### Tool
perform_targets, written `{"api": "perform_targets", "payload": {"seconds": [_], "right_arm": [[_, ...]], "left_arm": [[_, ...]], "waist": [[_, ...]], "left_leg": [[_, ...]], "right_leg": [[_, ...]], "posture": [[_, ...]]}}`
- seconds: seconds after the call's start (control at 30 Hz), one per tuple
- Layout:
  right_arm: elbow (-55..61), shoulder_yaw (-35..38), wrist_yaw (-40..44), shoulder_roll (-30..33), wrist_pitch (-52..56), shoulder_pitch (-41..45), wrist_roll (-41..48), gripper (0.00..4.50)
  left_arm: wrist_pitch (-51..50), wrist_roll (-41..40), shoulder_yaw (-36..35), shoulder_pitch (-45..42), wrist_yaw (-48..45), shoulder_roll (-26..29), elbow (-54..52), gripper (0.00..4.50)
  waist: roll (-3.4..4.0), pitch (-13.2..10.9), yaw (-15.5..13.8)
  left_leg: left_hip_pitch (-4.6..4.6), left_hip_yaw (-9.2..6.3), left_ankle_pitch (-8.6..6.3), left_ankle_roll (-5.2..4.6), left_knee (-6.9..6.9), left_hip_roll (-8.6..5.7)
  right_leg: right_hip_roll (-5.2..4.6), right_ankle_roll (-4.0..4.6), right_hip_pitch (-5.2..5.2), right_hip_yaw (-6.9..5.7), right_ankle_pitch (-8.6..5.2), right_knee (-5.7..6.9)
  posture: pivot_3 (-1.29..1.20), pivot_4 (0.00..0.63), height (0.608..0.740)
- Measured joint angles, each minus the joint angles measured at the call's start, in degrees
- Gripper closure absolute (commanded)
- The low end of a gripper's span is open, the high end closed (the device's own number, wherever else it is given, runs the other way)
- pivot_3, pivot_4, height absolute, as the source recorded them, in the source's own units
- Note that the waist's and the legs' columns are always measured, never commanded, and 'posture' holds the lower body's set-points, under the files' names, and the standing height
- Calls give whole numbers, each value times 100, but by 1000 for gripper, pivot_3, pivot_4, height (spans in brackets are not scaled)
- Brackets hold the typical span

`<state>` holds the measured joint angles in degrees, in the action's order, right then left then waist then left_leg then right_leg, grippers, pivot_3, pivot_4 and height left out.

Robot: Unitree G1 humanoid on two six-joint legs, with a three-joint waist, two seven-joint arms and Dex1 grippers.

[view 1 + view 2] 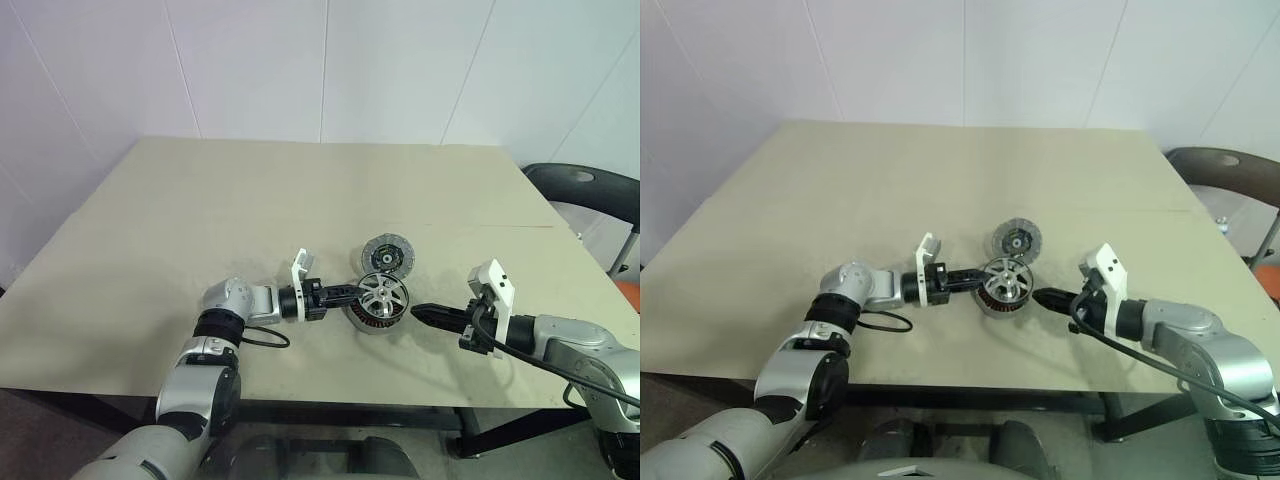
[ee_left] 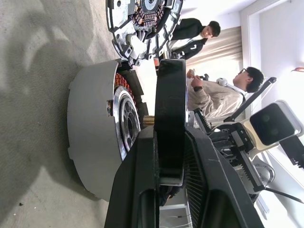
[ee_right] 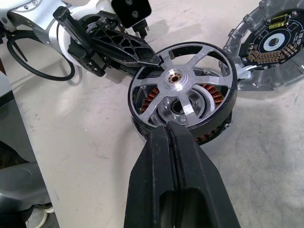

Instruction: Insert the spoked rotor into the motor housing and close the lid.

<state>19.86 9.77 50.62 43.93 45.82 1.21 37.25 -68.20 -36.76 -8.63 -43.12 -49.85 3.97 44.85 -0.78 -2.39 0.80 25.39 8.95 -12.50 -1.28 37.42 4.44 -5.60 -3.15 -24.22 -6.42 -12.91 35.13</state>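
Observation:
The spoked rotor is held just above the motor housing, whose copper windings show between the spokes. My left gripper reaches in level from the left and is shut on the rotor's rim. From the right, my right gripper is shut and empty, its tip just short of the rotor's near rim. The lid, a grey disc with a dark centre, sits tilted off the table just behind the housing, also visible in the right wrist view.
The beige table has bare room to the left and behind. A black cable loops by my left wrist. A black chair stands off the table's right edge. Two people sit in the background.

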Motion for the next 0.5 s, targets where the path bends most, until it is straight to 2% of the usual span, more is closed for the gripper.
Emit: {"api": "perform_targets", "payload": {"seconds": [0.4,0.47,0.5], "right_arm": [[0,0,-20,-2,0,-1,-1,4500],[-1,-1,-23,-2,0,-1,-2,4500],[-2,-1,-24,-2,-1,-1,-3,4500]], "left_arm": [[-22,0,1,2,28,24,-50,4090],[-25,1,3,3,28,24,-54,3369],[-23,2,8,6,27,24,-62,3157]], "waist": [[0,0,0],[0,0,0],[0,0,0]], "left_leg": [[0,0,0,0,0,0],[0,0,0,0,0,0],[0,0,0,0,0,0]], "right_leg": [[0,0,0,0,0,0],[0,0,0,0,0,0],[0,0,0,0,0,0]], "posture": [[0,0,740],[0,0,740],[0,0,740]]}}
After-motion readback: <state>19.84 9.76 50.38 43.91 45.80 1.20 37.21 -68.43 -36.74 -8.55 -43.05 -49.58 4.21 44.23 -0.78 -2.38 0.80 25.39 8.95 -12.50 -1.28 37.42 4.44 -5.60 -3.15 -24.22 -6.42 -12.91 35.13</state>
